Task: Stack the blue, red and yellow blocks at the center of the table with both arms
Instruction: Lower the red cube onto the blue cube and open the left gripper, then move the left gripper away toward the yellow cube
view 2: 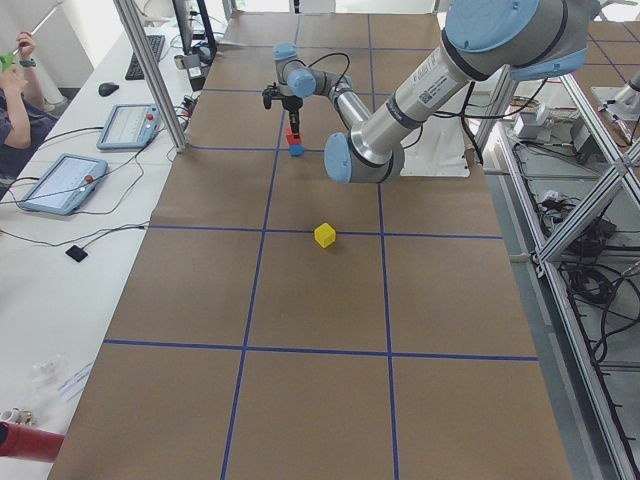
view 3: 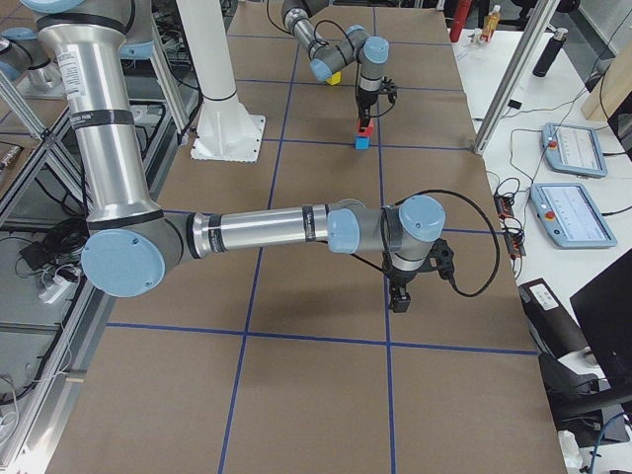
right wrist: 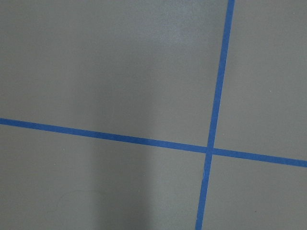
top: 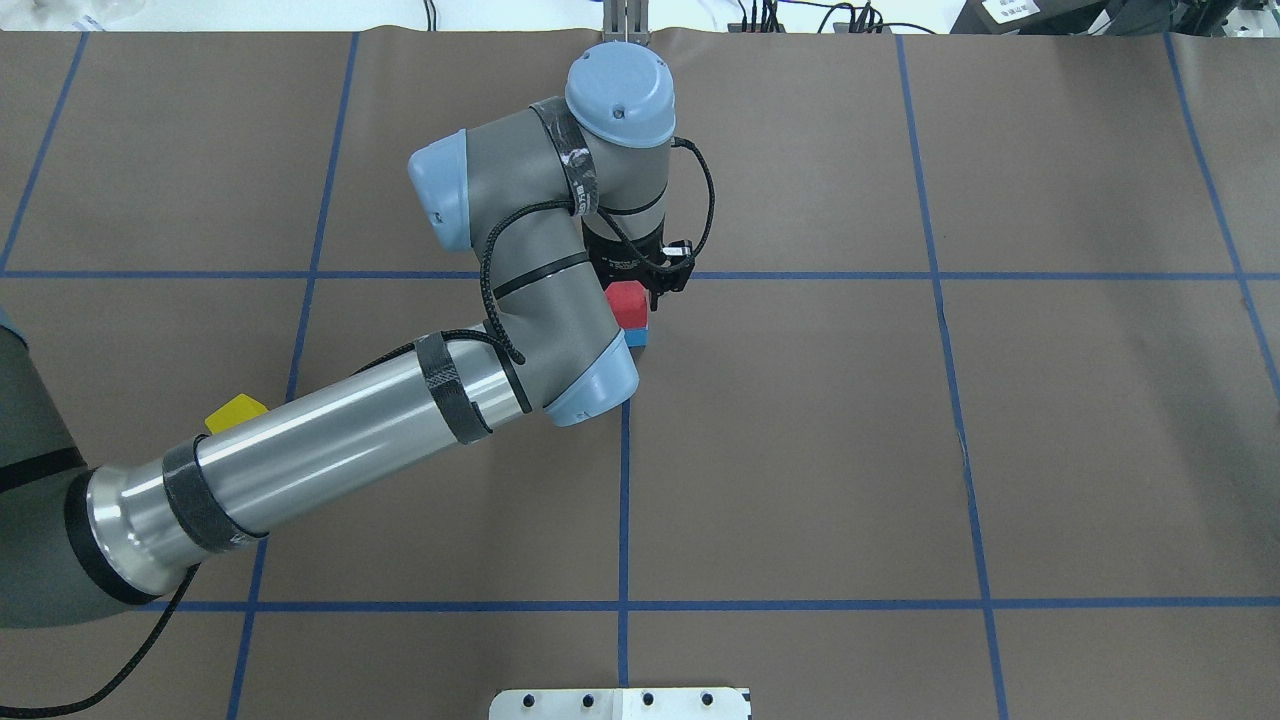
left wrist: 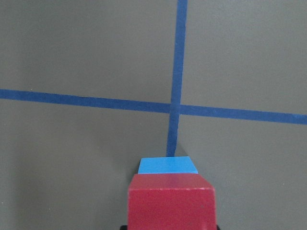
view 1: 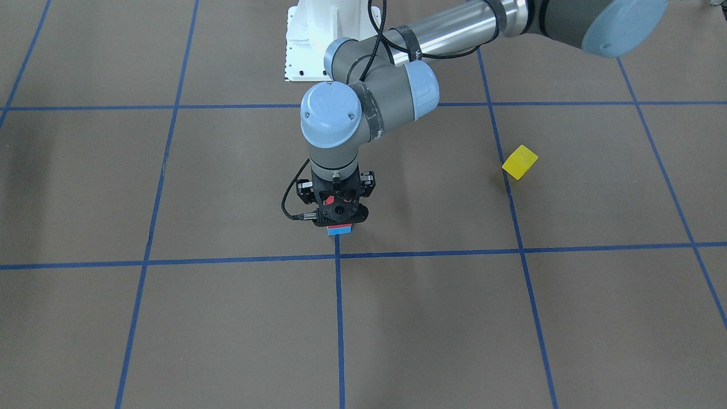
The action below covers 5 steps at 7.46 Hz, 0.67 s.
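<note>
My left gripper [view 1: 339, 218] is at the table's center, opening over the red block [top: 628, 303]. The red block rests on top of the blue block [top: 637, 338], which sits at a tape crossing. In the left wrist view the red block [left wrist: 171, 201] fills the bottom center, with the blue block [left wrist: 168, 166] showing just beyond it. The yellow block [view 1: 519, 162] lies alone on the table on my left side, partly hidden by my left arm in the overhead view [top: 235, 412]. My right gripper [view 3: 399, 299] shows only in the exterior right view, low over the table; I cannot tell whether it is open or shut.
Brown table cover with a blue tape grid [right wrist: 211, 149]. The white robot base [view 1: 318, 40] stands at the table's edge. Operator tablets [view 2: 62, 182] lie on a side bench outside the work area.
</note>
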Motion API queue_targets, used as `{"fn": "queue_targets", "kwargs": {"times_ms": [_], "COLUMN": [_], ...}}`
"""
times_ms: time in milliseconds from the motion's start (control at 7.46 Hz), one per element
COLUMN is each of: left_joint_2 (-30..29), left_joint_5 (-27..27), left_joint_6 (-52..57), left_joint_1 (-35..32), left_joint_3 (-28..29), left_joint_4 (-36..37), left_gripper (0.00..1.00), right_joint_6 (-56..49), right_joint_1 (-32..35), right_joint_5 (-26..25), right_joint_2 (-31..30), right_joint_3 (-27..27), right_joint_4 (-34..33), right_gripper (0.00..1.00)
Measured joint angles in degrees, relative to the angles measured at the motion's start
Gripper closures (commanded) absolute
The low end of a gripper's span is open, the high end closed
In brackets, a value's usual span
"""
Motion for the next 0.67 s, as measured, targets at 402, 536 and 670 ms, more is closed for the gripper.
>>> {"fn": "queue_targets", "kwargs": {"times_ms": [402,536,670], "left_joint_2": [0.0,0.0,0.55], "left_joint_5": [-0.02,-0.15,-0.38], "left_joint_6": [-0.03,0.19,0.8], "left_joint_1": [-0.15,-0.77,-2.15], "left_joint_3": [-0.29,-1.57,-4.58], "left_joint_4": [-0.02,0.12,1.26], "left_gripper": [0.0,0.0,0.0], "right_joint_6": [0.0,0.0,0.0], "right_joint_1": [0.01,0.01,0.03], "right_joint_5": [0.0,0.01,0.07], "right_joint_2": [0.03,0.04,0.03], "right_joint_3": [0.03,0.04,0.07], "right_joint_4": [0.0,-0.01,-0.03], "right_gripper": [0.01,0.01,0.01]}}
